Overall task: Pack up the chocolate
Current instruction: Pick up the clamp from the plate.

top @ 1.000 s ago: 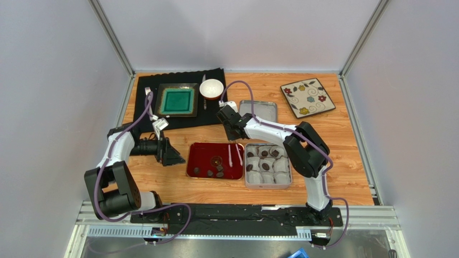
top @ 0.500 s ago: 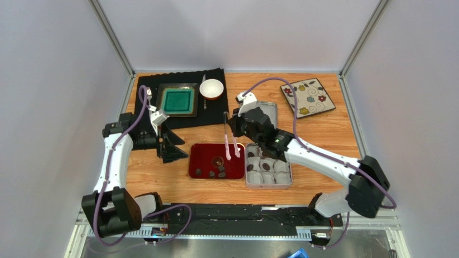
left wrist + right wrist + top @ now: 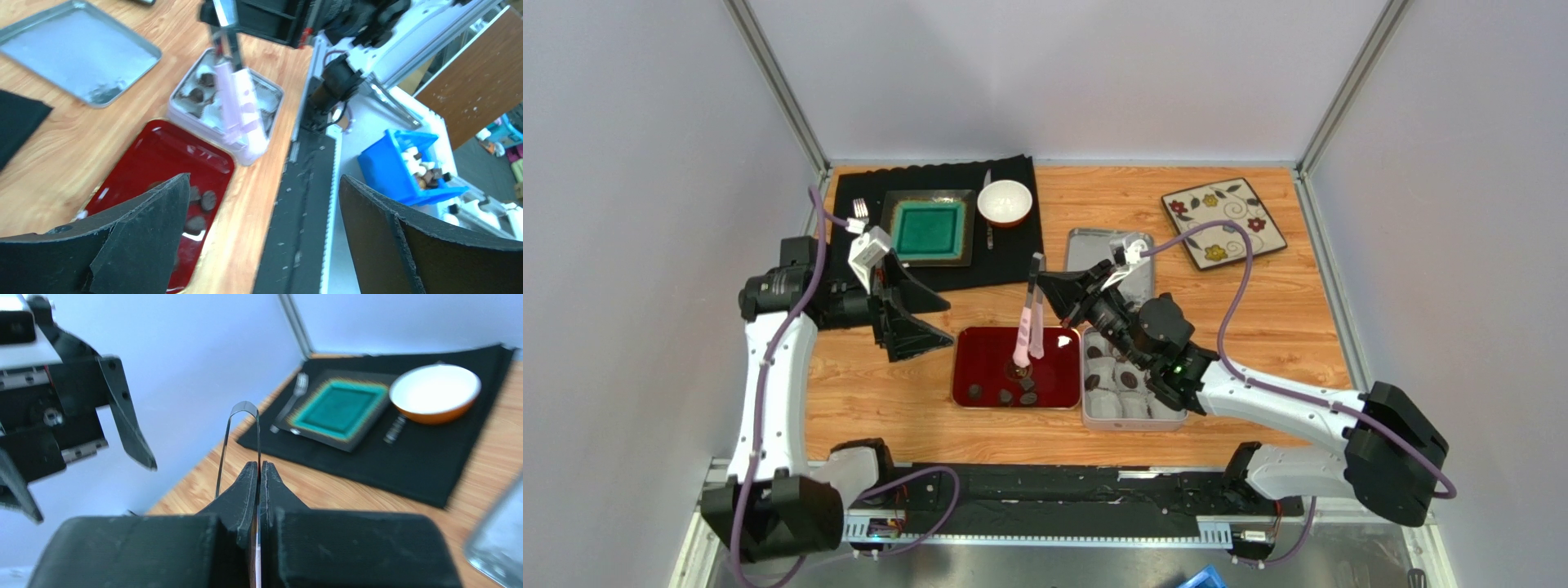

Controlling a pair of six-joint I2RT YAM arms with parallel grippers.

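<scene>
Several pieces of chocolate (image 3: 1005, 397) lie loose along the near side of the red tray (image 3: 983, 349). More sit in white paper cups (image 3: 1163, 377) inside the tin (image 3: 1134, 425) just to its right. We judge each piece light and hard but easily scuffed, and the round ones likely to roll or squirt out of a pinch. We would therefore take one across its sides, low down, with a gentle squeeze, and the square ones on two flat faces.

Above the tray hang the tongs (image 3: 1026, 328), pink tips pointing down. We cannot tell whether the tips touch anything. Our right gripper (image 3: 258, 465) is pressed together on one of their metal arms, with the bend sticking out beyond the fingers. Our left gripper (image 3: 264, 184) is spread wide and holds nothing, off to the left of the tray.

Farther back lie the tin's lid (image 3: 1090, 245), a black mat (image 3: 1014, 251) carrying a green dish (image 3: 928, 228) and a white bowl (image 3: 1004, 200), and a flowered plate (image 3: 1222, 222).
</scene>
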